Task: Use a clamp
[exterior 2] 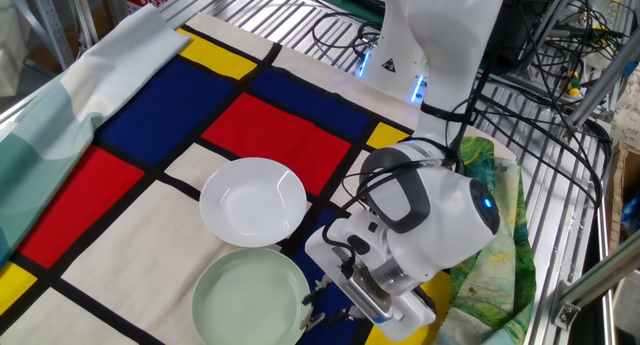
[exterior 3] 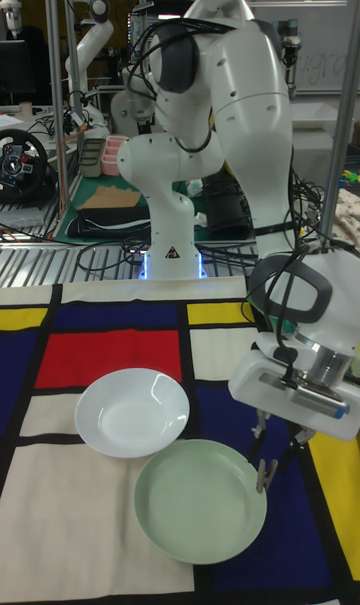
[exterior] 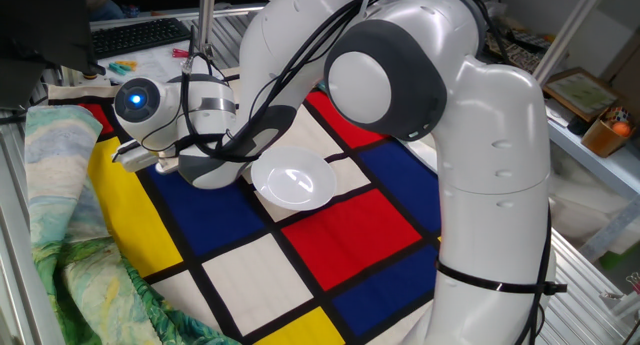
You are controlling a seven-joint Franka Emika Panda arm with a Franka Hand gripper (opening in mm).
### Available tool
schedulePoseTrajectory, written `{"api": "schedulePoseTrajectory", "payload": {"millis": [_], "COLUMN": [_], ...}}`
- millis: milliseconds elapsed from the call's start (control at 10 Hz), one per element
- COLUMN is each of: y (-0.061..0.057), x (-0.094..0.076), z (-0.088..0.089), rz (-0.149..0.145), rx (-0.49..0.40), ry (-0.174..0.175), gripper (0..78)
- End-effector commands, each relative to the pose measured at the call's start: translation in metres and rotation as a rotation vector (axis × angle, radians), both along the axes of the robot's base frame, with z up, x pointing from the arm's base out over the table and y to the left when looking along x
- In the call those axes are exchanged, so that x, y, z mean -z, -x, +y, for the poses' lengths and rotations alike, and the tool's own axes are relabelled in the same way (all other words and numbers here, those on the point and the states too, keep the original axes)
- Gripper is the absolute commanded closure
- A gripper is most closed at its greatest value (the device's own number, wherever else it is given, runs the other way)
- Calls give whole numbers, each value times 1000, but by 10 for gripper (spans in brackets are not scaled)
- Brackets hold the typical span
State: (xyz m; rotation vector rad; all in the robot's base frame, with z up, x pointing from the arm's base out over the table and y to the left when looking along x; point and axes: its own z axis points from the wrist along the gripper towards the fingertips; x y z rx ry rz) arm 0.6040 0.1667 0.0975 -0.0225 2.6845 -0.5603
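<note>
The clamp [exterior 3: 266, 475] is a tiny dark clip with silvery arms, sitting at the right rim of the pale green plate [exterior 3: 195, 500]; I cannot tell whether it grips the rim. My gripper [exterior 3: 279, 447] hangs just above it, open, with its fingers apart on either side and nothing between them. In the other fixed view the gripper [exterior 2: 327, 307] stands over the right edge of the green plate [exterior 2: 250, 300]. In one fixed view the arm hides the fingers and the clamp.
A white bowl [exterior 3: 132, 411] sits just behind and left of the green plate, also seen as the white bowl [exterior: 293, 178]. The checked tablecloth [exterior 2: 270, 135] covers the table. A crumpled green-yellow cloth [exterior: 60, 235] lies at its edge. The robot base [exterior 3: 172, 235] stands behind.
</note>
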Motion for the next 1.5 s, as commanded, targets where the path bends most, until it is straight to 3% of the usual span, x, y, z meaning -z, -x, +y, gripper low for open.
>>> {"api": "schedulePoseTrajectory", "payload": {"millis": [100,700,800,900,1300,1500], "y": [-1,-1,13,16,22,35], "x": [-2,-2,-48,-55,-68,-81], "z": [0,0,-2,-4,-6,-8], "rz": [-18,-18,240,289,342,385], "rx": [22,22,102,101,99,111], "ry": [-11,-11,-309,-324,-344,-366], "gripper": [1,1,1,1,1,1]}}
